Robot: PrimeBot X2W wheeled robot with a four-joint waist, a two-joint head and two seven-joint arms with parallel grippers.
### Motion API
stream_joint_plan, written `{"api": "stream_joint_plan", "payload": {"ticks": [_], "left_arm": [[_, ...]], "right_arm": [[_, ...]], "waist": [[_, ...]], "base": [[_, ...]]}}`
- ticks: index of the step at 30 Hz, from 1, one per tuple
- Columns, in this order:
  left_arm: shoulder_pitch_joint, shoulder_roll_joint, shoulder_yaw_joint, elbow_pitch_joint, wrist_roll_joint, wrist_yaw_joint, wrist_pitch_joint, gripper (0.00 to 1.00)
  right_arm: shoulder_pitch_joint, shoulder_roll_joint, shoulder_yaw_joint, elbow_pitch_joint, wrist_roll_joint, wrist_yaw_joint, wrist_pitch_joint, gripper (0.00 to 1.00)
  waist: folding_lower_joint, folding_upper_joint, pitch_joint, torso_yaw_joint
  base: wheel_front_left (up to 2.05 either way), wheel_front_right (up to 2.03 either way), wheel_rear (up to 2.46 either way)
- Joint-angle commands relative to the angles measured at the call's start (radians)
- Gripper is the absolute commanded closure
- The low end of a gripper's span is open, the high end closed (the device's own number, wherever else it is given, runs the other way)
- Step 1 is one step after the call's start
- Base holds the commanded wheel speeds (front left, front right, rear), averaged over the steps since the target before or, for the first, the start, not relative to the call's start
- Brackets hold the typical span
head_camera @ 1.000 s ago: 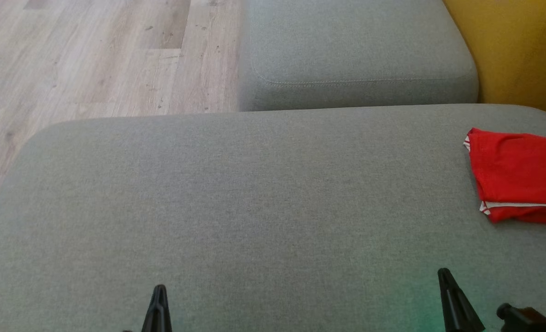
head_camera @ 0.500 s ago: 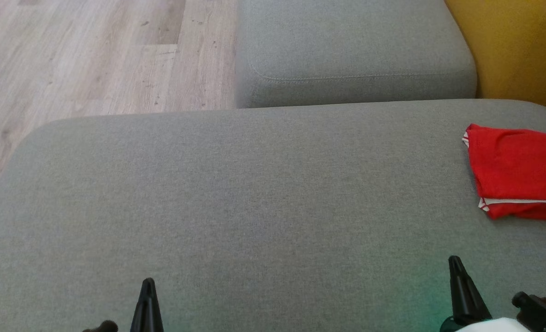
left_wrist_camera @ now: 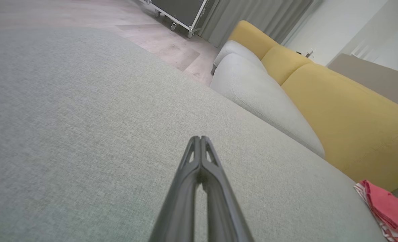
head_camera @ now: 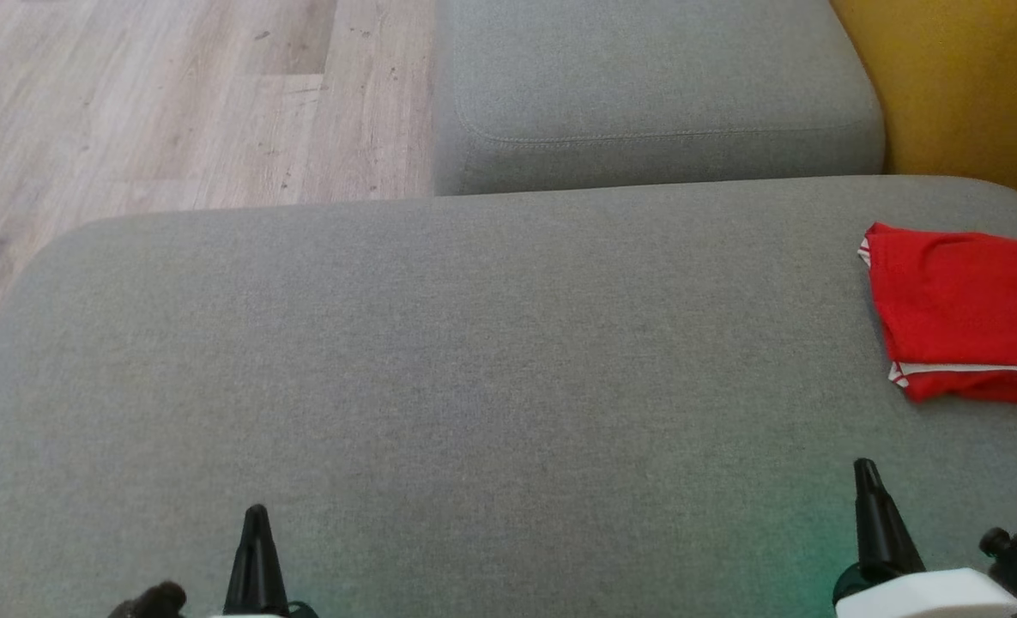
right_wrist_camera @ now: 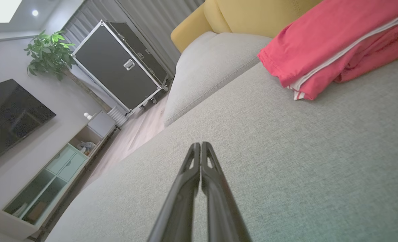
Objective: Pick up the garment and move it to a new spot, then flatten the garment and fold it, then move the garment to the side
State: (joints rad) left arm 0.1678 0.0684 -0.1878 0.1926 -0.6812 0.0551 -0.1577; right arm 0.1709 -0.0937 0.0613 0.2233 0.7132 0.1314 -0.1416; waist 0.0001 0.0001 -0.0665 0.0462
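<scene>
A folded red cloth garment with white trim (head_camera: 963,313) lies at the right edge of the head view, on a wide grey woven-fabric sofa seat (head_camera: 474,360). Part of it runs out of the frame on the right. Its white-striped hem faces the lower side of the frame.

The left gripper (head_camera: 256,513) shows at the lower left of the head view and the right gripper (head_camera: 866,469) at the lower right. Both hang over bare grey fabric, well apart from each other. The right one is nearer the garment but does not touch it.

In the left wrist view the two long dark fingers (left_wrist_camera: 185,188) are clenched together on nothing, and the garment sits at the lower right corner. The right wrist view shows the same clenched, empty pair, with the garment at the upper right.

A second grey seat cushion (head_camera: 645,77) sits at the upper centre of the head view. A mustard-yellow backrest (head_camera: 971,86) is at the upper right and pale wood-plank floor (head_camera: 173,103) at the upper left. A black metal-edged flight case (right_wrist_camera: 118,70) stands at the upper left of the right wrist view.
</scene>
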Motion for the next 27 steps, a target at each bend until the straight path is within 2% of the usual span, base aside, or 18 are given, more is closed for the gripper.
{"api": "stream_joint_plan", "payload": {"ticks": [1,27], "left_arm": [[-0.053,0.012,0.028,-0.025,-0.027,-0.008,0.006,1.00],[-0.126,0.016,0.101,-0.001,-0.348,-0.068,0.079,1.00]], "right_arm": [[-0.053,-0.003,-0.002,-0.026,0.028,0.000,0.003,1.00],[-0.128,0.003,-0.047,-0.011,0.332,0.000,0.078,1.00]], "waist": [[0.0000,-0.0001,0.001,-0.001],[0.0000,-0.0001,0.024,-0.016]], "base": [[0.00,0.00,0.00],[0.00,0.00,0.00]]}}
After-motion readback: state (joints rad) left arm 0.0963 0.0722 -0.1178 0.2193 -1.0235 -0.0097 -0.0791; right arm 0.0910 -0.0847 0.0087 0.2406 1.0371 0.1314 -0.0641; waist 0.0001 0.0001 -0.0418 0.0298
